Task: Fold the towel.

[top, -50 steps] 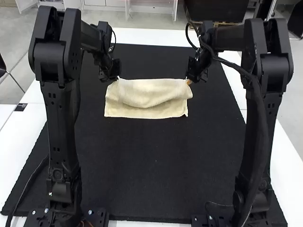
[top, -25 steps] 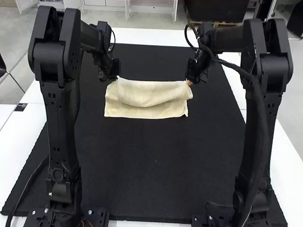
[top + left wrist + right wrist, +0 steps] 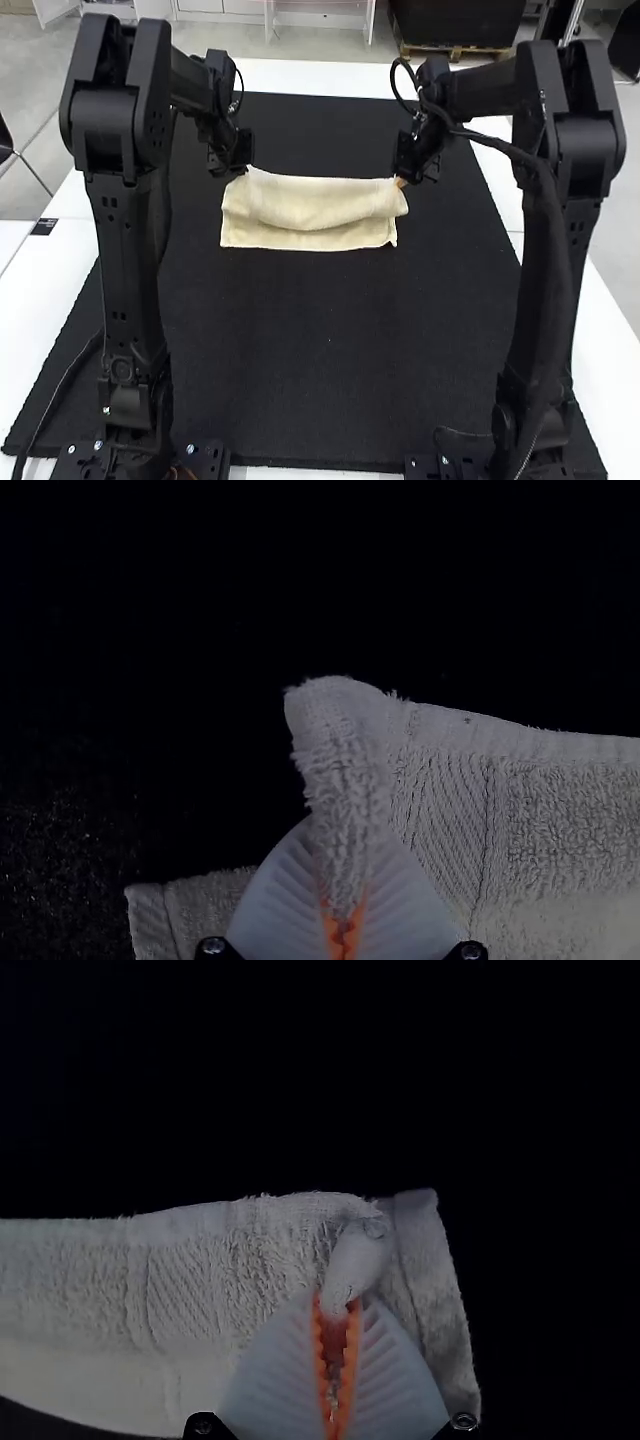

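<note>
Towel (image 3: 310, 230) is on the far half of the black mat (image 3: 320, 350), between the two arms. It's partly doubled: upper layer droops in a loose curve over the lower one, and the near edge lies fairly straight on the mat.

Left gripper (image 3: 345, 855): closed on a bunched pinch of cloth at its end of the far edge. Right gripper (image 3: 340, 1308): closed on a small tuft near the other end, caught up at the tips of the orange pads (image 3: 350, 1360); a strip of towel sticks out past it on the outer side.

Handling, my read: light, limp terry with a rough pile. Should grip well on ribbed pads, not slippery, nothing to break. No stiffness, so the middle sags whenever the ends come together. Hems look a bit firmer than the pile and are the best place to hold.

Grip points make sense, one per end of the far edge. The right pinch looks shallower, so it's the likelier one to slip. Next move probably wants both ends carried level with light outward tension, then laid down square. Pulling too hard would drag the lower layer.
</note>
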Motion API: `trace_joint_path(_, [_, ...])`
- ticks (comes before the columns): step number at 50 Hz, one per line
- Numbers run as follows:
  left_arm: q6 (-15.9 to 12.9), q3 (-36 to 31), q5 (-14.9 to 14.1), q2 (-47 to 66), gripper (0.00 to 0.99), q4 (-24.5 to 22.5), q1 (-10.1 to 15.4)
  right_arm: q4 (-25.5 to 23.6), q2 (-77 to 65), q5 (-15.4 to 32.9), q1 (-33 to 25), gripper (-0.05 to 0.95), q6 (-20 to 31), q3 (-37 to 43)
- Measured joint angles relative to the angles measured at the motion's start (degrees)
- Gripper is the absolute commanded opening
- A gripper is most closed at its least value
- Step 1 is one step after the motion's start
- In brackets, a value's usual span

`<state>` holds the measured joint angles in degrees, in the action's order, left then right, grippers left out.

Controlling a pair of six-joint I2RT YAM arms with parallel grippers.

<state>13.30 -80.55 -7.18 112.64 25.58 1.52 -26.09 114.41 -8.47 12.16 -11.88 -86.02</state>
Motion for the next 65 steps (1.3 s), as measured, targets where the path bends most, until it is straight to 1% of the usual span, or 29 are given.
trace_joint_path(9, [0.0,1.7,0.2,0.0,0.030,-1.0,0.0,1.2,-0.3,0.2,0.2,-0.02,0.5,1.2])
trace_joint_path(23, [0.0,2.0,0.6,0.0,0.030,-2.7,0.0,2.9,-0.3,0.9,0.5,-0.02,0.8,3.5])
trace_joint_path(48, [0.0,2.1,1.2,0.0,0.030,-3.2,0.0,6.5,-0.3,1.0,0.5,-0.02,1.0,6.1])
trace_joint_path(65, [0.0,4.9,1.2,0.0,0.030,-4.7,0.0,9.4,-0.3,1.0,0.5,-0.02,1.0,9.3])
